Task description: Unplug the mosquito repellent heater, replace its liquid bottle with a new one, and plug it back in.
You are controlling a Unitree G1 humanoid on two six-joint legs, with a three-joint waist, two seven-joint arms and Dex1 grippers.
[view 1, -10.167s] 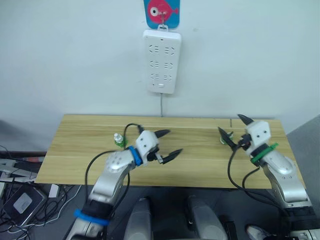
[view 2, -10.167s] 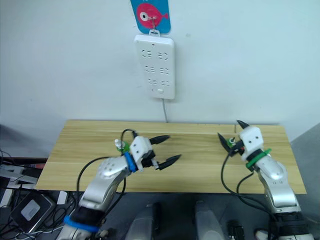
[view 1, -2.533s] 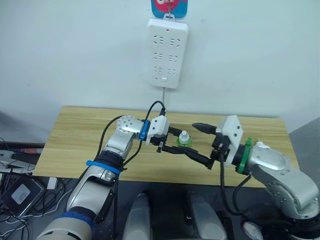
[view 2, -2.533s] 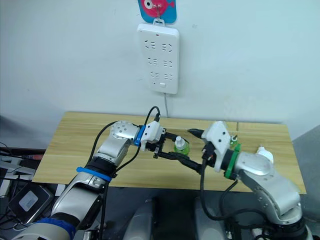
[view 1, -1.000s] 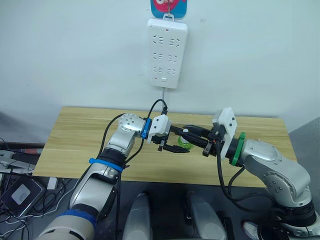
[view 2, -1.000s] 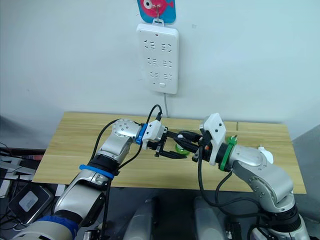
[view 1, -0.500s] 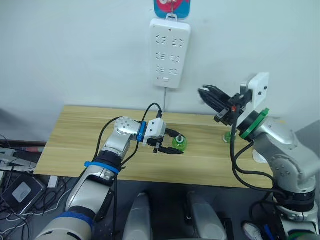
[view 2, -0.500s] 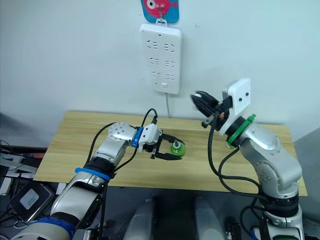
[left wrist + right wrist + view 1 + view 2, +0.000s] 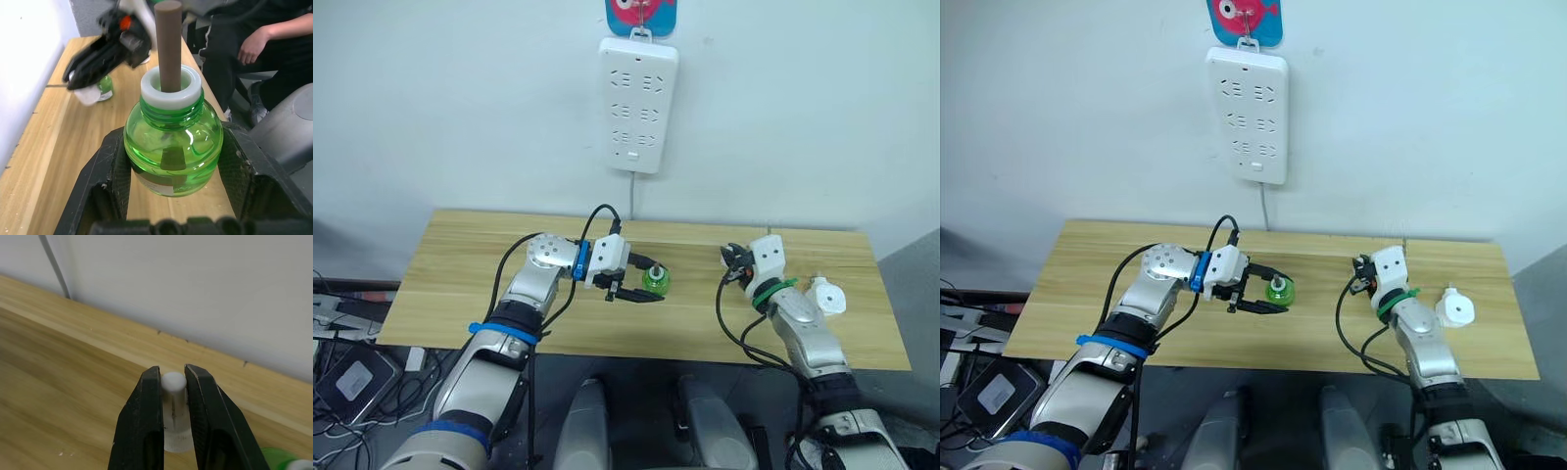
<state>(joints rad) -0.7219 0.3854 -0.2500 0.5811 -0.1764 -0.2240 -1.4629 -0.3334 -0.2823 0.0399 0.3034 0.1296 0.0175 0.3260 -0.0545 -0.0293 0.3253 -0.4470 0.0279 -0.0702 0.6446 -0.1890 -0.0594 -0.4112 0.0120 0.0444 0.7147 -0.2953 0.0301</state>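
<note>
From the head views, the left gripper (image 9: 641, 284) reaches over the middle of the wooden table (image 9: 460, 255), its forearm bent in from the left, fingers clamped around a green bottle (image 9: 654, 281). The right gripper (image 9: 732, 262) sits low near the back right, elbow tucked; what it holds is too small to make out here. The white heater (image 9: 826, 297) lies by the right edge, apart from both arms. A power strip (image 9: 637, 103) hangs on the wall above the back edge.

In the left wrist view, the bottle (image 9: 172, 147) shows a brown wick (image 9: 167, 44); a second green bottle (image 9: 102, 87) is half hidden behind the other gripper.

In the right wrist view, the fingers (image 9: 146, 426) pinch a white cap (image 9: 175, 411), its base in view.
</note>
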